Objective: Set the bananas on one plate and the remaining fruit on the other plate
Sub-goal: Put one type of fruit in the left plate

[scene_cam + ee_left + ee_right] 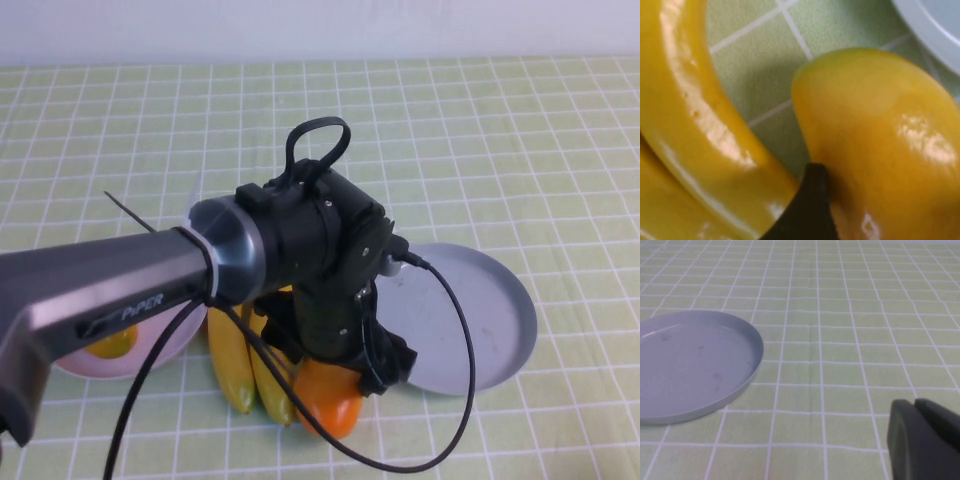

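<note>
Hovering low, the left gripper [375,375] has one fingertip [805,210] wedged between a banana [695,125] and the orange fruit [330,398], jaw spread unclear, risking a nudged banana; right gripper [925,440] idles near the grey plate [690,365].

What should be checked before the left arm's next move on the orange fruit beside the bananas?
1. Left claw over the orange mango, between the bananas and the grey-blue plate: ok.
2. Left claw grip on the mango: cannot tell; one fingertip sits against it.
3. Bananas lie right against the mango, may be nudged: not ok.
4. Pink plate holds one yellow mango, with room left: ok.
5. Grey-blue plate bare for the bananas: ok.
6. Right claw parked low off to the side of the grey-blue plate: ok.
</note>
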Motion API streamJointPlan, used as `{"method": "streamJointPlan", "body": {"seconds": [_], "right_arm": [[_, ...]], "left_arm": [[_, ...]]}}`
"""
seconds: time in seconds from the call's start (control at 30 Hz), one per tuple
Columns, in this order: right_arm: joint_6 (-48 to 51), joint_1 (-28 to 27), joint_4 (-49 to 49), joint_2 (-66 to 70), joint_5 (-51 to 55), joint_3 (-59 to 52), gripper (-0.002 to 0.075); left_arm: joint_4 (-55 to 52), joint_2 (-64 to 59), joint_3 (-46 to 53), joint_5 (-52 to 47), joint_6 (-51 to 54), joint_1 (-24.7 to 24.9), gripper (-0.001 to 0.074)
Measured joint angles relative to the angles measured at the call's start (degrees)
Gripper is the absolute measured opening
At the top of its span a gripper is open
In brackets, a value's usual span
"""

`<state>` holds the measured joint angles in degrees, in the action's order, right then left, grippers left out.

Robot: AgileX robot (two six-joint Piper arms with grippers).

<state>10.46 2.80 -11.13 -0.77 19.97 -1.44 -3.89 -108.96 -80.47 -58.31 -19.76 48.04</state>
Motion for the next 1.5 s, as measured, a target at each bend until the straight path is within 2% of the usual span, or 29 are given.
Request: {"method": "streamJointPlan", "body": {"seconds": [0.23, 0.33, 0.63, 0.73, 0.87, 1.0, 1.17, 1.3, 1.5], "right_arm": [[0.0, 0.0, 0.0, 0.0, 0.0, 0.0, -0.0017], [0.0, 0.0, 0.0, 0.0, 0.0, 0.0, -0.0017], [0.0, 0.0, 0.0, 0.0, 0.0, 0.0, -0.0017], [0.0, 0.0, 0.0, 0.0, 0.0, 0.0, -0.0017], [0.0, 0.0, 0.0, 0.0, 0.0, 0.0, -0.0017], [0.0, 0.0, 0.0, 0.0, 0.0, 0.0, -0.0017], [0.0, 0.0, 0.0, 0.0, 0.0, 0.0, -0.0017], [0.0, 0.0, 0.0, 0.0, 0.0, 0.0, -0.0017], [0.0, 0.0, 0.0, 0.0, 0.0, 0.0, -0.0017]], "left_arm": [[-0.87, -2.2, 0.0, 0.24, -0.14, 0.0, 0.0603], [-1.45, -2.2, 0.0, 0.24, 0.22, 0.0, 0.0557], [-2.05, -1.3, -4.78, -1.99, 1.24, 0.0, 0.0556], [-5.91, 1.12, -6.18, -3.83, 0.75, -0.29, 0.0556], [-10.55, 3.84, -6.78, -6.72, -1.59, -5.44, 0.0556], [-8.75, 4.19, -6.77, -8.39, -1.72, -14.36, 0.0556], [-7.05, 4.08, -6.77, -8.34, -1.72, -22.5, 0.0556], [-6.11, 3.26, -6.77, -8.27, -1.5, -25.52, 0.0556], [-6.17, 0.24, -6.77, -8.27, -1.5, -25.91, 0.0556]]}}
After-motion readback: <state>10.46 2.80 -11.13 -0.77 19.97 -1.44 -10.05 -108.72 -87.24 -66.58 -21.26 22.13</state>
